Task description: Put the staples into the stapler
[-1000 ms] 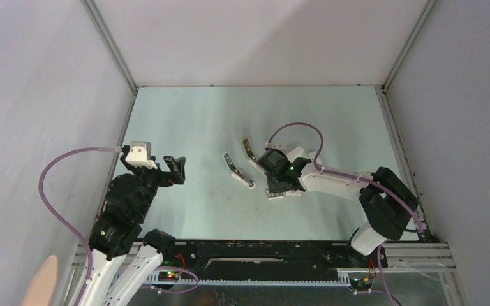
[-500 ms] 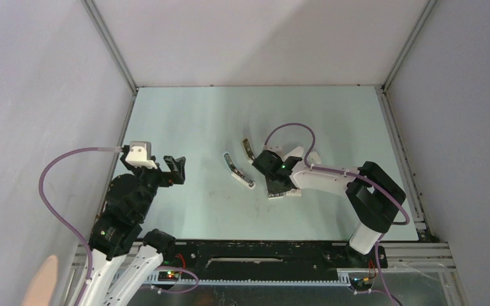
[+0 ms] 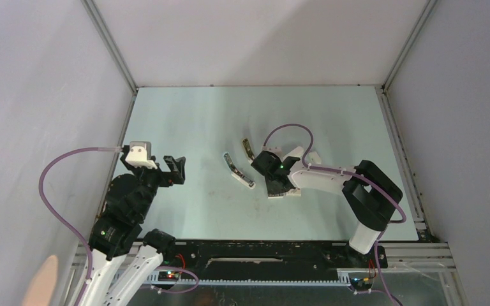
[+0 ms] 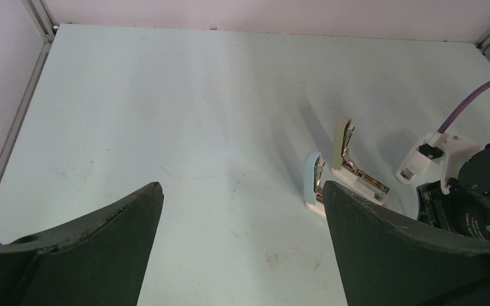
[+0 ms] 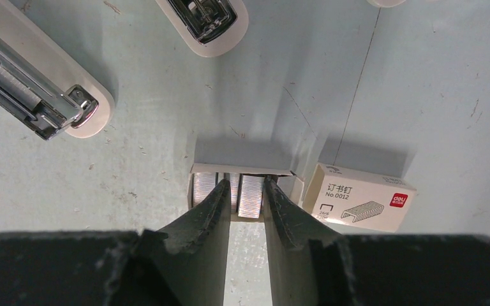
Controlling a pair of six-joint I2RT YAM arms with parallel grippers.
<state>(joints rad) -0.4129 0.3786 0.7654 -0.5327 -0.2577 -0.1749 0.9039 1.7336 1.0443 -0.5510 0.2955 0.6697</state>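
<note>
EDITOR: What is shown at the centre of the worktop (image 3: 198,115)?

DESK: The right gripper (image 5: 246,185) is pictured pointed down into an open tray (image 5: 242,167). Its jaws are narrowed on either side of one strip of the staples (image 5: 251,199) and appear to be pressed against it. A second strip is seen lying just beside it in the same tray. The strip is taken across its narrow width, a hold judged to leave its length free for laying into a magazine channel.

EDITOR: And the stapler?

DESK: Two are seen, both hinged wide open with their metal channels bared: a blue-topped stapler (image 4: 311,182) and, just beyond it, a tan-topped stapler (image 4: 341,135). They are laid near the tray, to its left in the overhead view, so only a short carry is thought to be needed. Which one is to be loaded cannot be told. The printed staple box (image 5: 360,197) is seen just beside the tray.

EDITOR: Is the left arm involved?

DESK: The left gripper (image 3: 176,167) is held above the worktop, well apart from the rest. Its jaws are spread fully with nothing between them, and it is seemingly parked clear. The gripped strip is seen level with its neighbour, so it is judged not yet lifted.
</note>
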